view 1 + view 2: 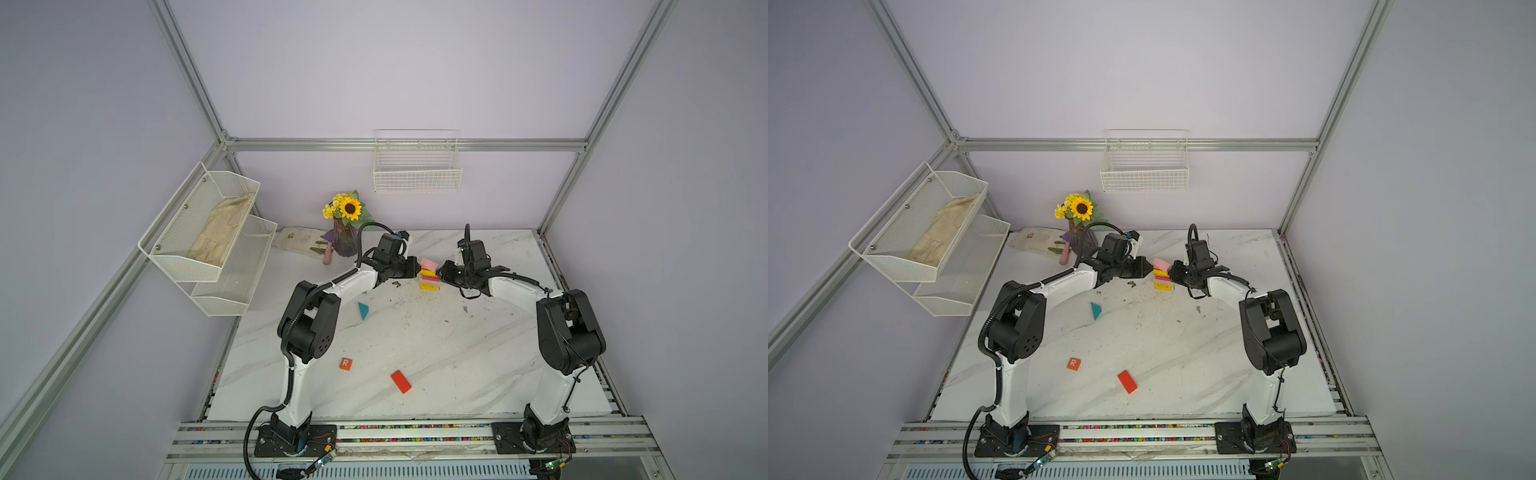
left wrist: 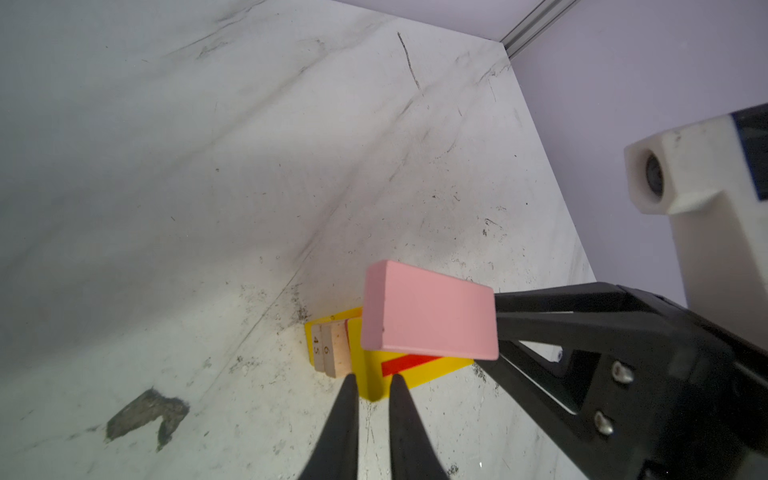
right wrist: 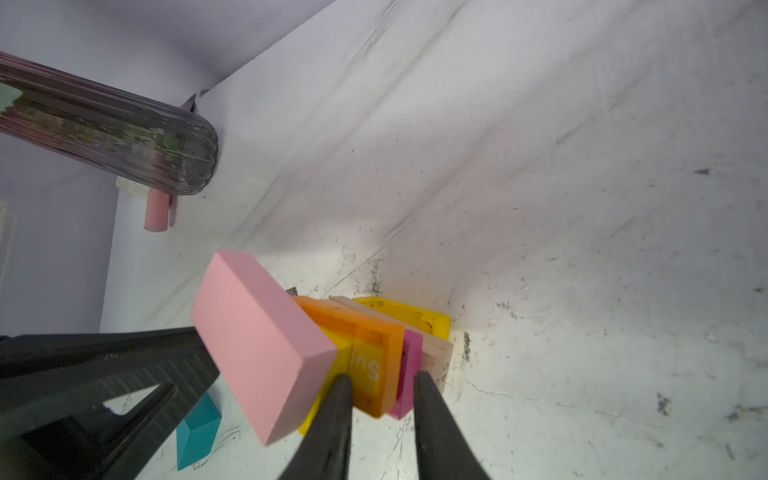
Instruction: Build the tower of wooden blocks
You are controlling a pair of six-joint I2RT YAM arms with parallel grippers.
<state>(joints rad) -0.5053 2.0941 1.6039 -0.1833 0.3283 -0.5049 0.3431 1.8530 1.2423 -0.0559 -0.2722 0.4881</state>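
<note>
The tower [image 1: 428,279] stands at the back middle of the table: yellow base, tan, magenta, orange and yellow slabs, with a pink slab [image 1: 429,263] [image 2: 428,311] [image 3: 257,345] lying tilted on top. My left gripper [image 1: 416,268] [image 2: 374,378] is shut at the tower's left side, a yellow slab's corner [image 2: 374,386] between its tips. From the right, my right gripper [image 1: 441,275] [image 3: 384,376] is shut over the jutting orange [image 3: 374,332] and magenta [image 3: 409,374] slabs. Loose on the table are a teal triangle [image 1: 363,310], an orange R cube [image 1: 345,364] and a red slab [image 1: 401,381].
A sunflower vase [image 1: 345,241] and a pink cylinder [image 1: 328,255] stand behind the left arm. A white mesh shelf [image 1: 208,232] holding cloth hangs on the left wall. A wire basket [image 1: 417,166] hangs on the back wall.
</note>
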